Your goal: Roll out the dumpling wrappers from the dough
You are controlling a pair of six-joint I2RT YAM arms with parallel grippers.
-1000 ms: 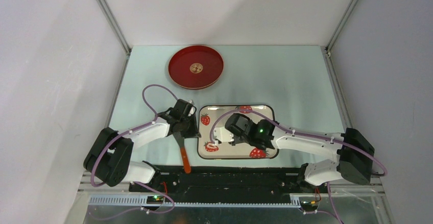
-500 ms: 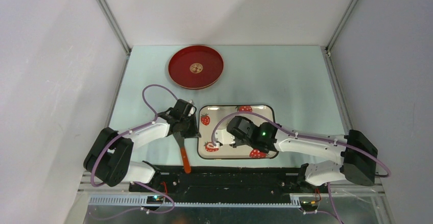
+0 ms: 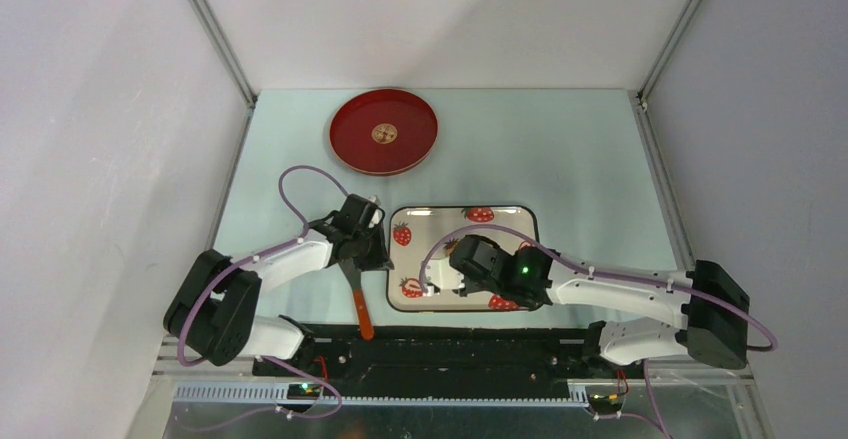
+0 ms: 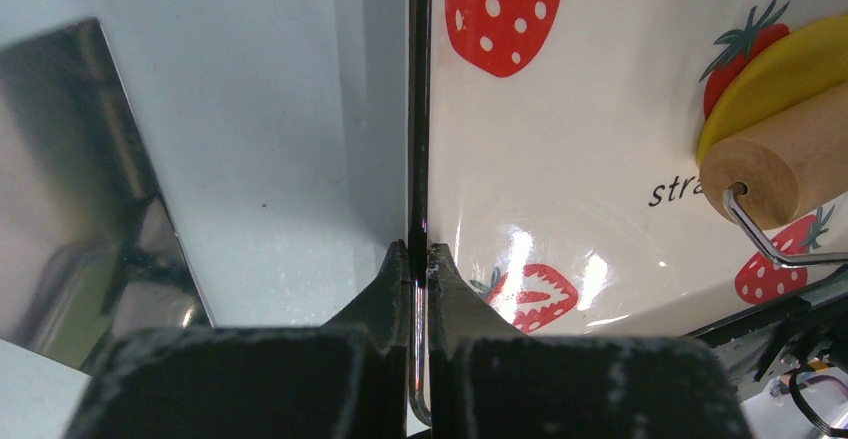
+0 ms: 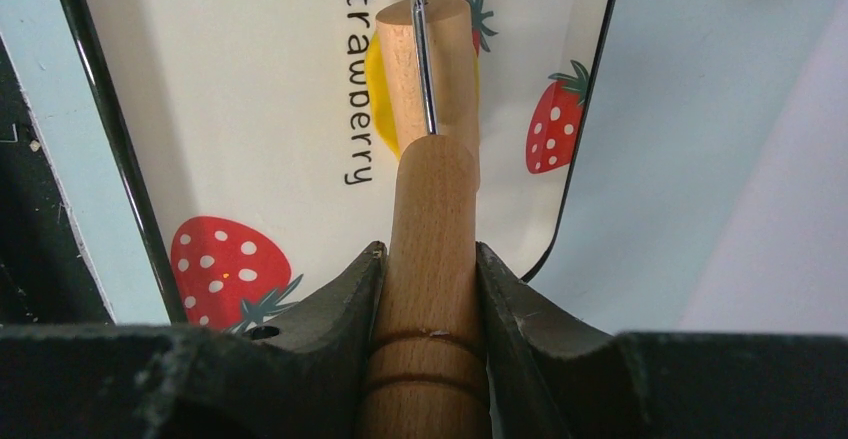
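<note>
Where the left arm reaches in from the lower left of the top view, the left pincer (image 3: 370,257) sits at the left edge of the tray (image 3: 450,227). In the left wrist view this pincer (image 4: 418,251) is nearly closed, its two fingers pinching the tray's (image 4: 560,159) thin dark rim between them. Just below that wrist in the top view an orange-handled tool (image 3: 362,314) lies on the worktop (image 3: 560,149), its handle pointing toward the bottom of the frame. A red plate (image 3: 410,151) rests in the upper middle, well apart from the tray, with a small pale mark (image 3: 384,134) at its centre that is too small to make out.

The tray is white with printed strawberries and lies in the lower middle of the frame. Over its middle hangs the right pincer (image 3: 440,277). In the right wrist view that pincer (image 5: 428,254) is clamped on the wooden handle of a roller (image 5: 430,69), a finger on either side. The roller's drum lies across the tray (image 5: 250,79), on top of the dough (image 5: 378,99), a flat yellow patch that shows at the drum's left side beside the printed word. From the left wrist view the dough (image 4: 770,69) appears at the right edge, as a yellow arc above the roller (image 4: 790,154).
</note>
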